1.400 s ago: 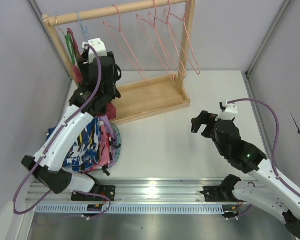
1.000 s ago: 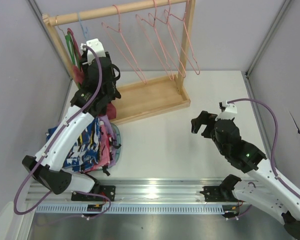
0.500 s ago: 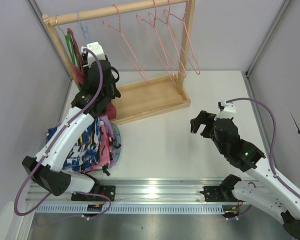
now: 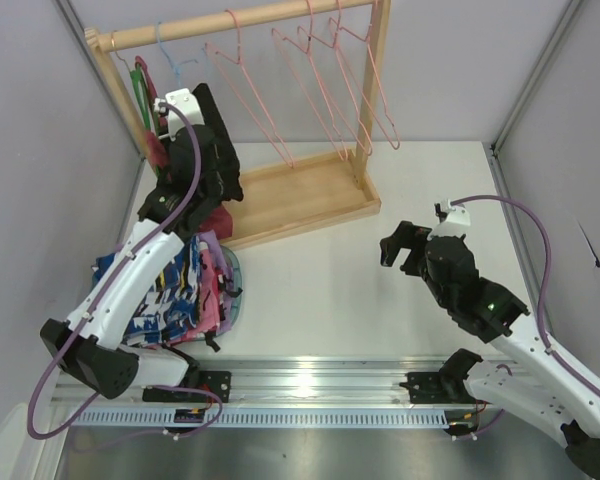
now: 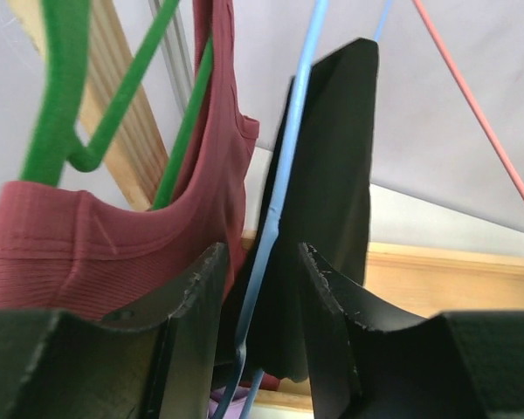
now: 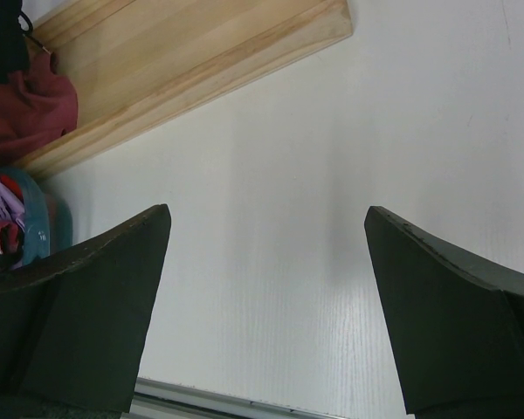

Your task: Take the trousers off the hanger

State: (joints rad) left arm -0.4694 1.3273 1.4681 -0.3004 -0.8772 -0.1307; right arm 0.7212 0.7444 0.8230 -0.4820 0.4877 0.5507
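Note:
The light-blue wire hanger (image 4: 164, 47) hangs at the left end of the wooden rail. The black trousers (image 4: 218, 150) hang on it. My left gripper (image 4: 196, 126) is raised against them. In the left wrist view its jaws (image 5: 260, 253) stand narrowly apart around the hanger's blue wire (image 5: 284, 175) and a fold of the trousers (image 5: 332, 175), but are not closed on the cloth. My right gripper (image 4: 400, 250) is open and empty above the white table; it also shows in the right wrist view (image 6: 266, 214).
A green hanger (image 5: 70, 87) carrying a dark red garment (image 5: 113, 244) hangs just left of the blue one. Several pink wire hangers (image 4: 320, 80) hang further right on the wooden rack (image 4: 300, 195). A basket of blue patterned and pink cloths (image 4: 180, 290) sits near left.
My left gripper has moved only a little and stayed at about the same height. The right arm has barely moved.

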